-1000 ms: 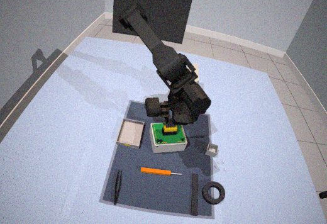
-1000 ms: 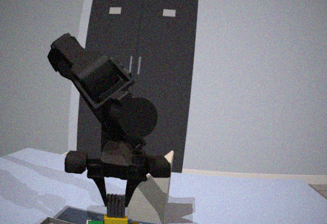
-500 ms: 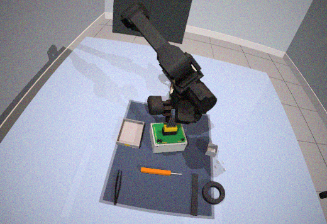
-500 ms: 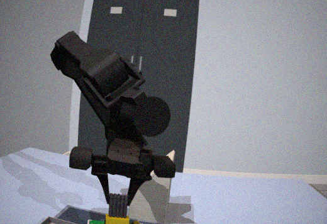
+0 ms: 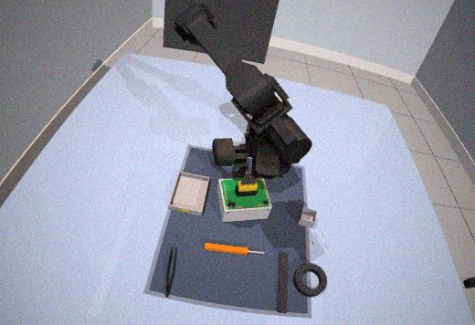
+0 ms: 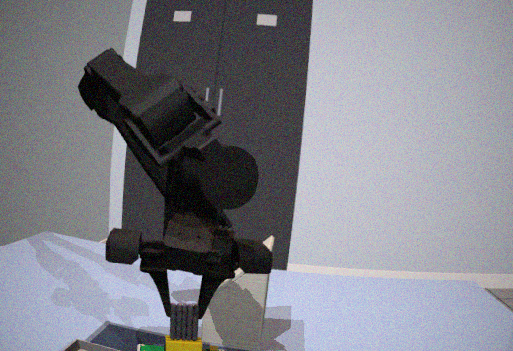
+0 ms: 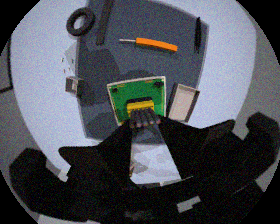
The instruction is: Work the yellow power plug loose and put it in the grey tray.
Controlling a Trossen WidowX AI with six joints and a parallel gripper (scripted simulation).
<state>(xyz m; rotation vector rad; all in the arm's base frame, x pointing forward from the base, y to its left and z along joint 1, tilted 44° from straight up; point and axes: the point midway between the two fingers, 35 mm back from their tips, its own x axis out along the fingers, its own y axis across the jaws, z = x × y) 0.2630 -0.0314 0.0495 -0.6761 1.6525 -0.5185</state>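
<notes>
Pale blue table — dark mat flat on it, black ring overlapping mat edge.

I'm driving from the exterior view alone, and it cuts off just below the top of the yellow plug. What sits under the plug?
Observer: A black socket on the green board; the yellow plug is at it, not in the tray.

Operator: I only get a corner of the grey tray. Anything inside?

Observer: The top view shows nothing in the grey tray.

Operator: Any loose tool near the board?

Observer: Yes, an orange-handled screwdriver lies on the mat, on the board's side away from the arm.
</notes>
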